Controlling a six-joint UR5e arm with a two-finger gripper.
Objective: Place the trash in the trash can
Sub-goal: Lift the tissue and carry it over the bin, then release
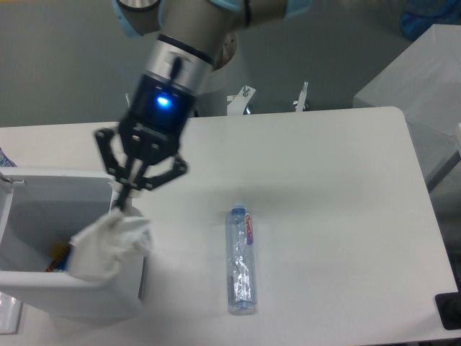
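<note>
Pincer (124, 204) clenched on the top of the crumpled white wrapper (108, 245), fingertips together, wrist LED lit blue. Wrapper hangs below the tips, over the right rim of the trash can (126, 189), partly inside the opening, partly in front of the right wall. Can't tell whether it touches the rim.

Crushed clear bottle (240, 259) lies flat on the counter (324, 216), well right of the can and apart from the pincer. Long axis runs near-to-far in the frame, almost vertical on screen with a slight lean. Blue cap end points away from the camera, toward the arm base; bottom end points at the near counter edge. Red-lettered label sits near the cap end, lettering running along the long axis.

Trash can at the left near corner of the counter, white, open top, grey tab on its right side. Something blue and yellow (61, 257) sits at the bottom, mostly hidden by the wrapper.

Counter is plain white, matte, rounded far-right corner. Behind it a grey floor, the arm's mount with white metal brackets (245, 97), a pale grey block (410, 79) at right, something blue (431, 16) top right. Small dark object (450, 310) at the bottom-right frame edge.
</note>
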